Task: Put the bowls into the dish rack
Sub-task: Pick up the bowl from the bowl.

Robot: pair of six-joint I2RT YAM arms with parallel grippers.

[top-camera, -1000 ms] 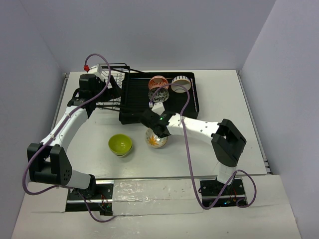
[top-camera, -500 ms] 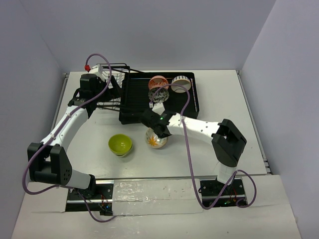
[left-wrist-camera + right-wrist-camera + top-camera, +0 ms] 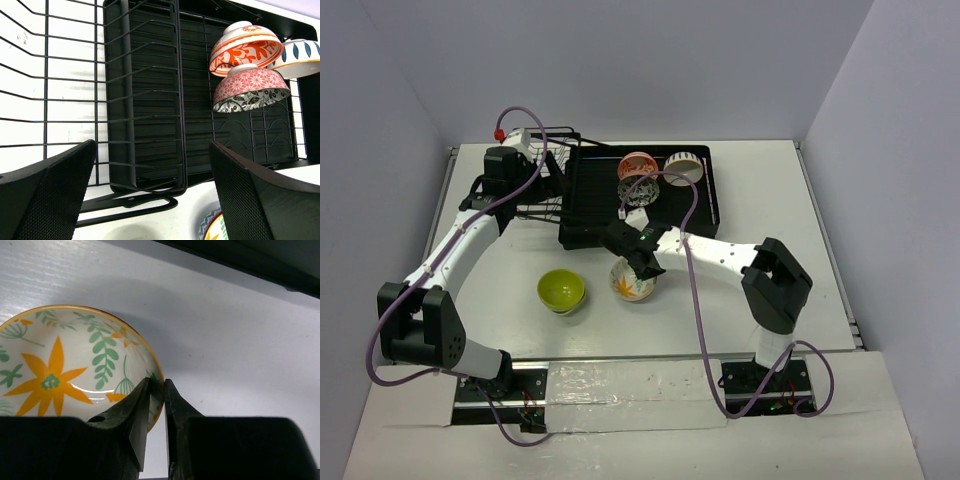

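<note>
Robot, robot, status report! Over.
Left end effector open above black wire dish rack. Right end effector shut on rim of white orange-flower bowl. Lime green bowl loose on table.

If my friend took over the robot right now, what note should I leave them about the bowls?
Left gripper: open, empty, over the wire basket end of the dish rack.
Right gripper: shut on the rim of the flower bowl, just in front of the rack.
Done: three patterned bowls stand in the rack.
Left: load the flower bowl, then the green bowl sitting on the table.
</note>
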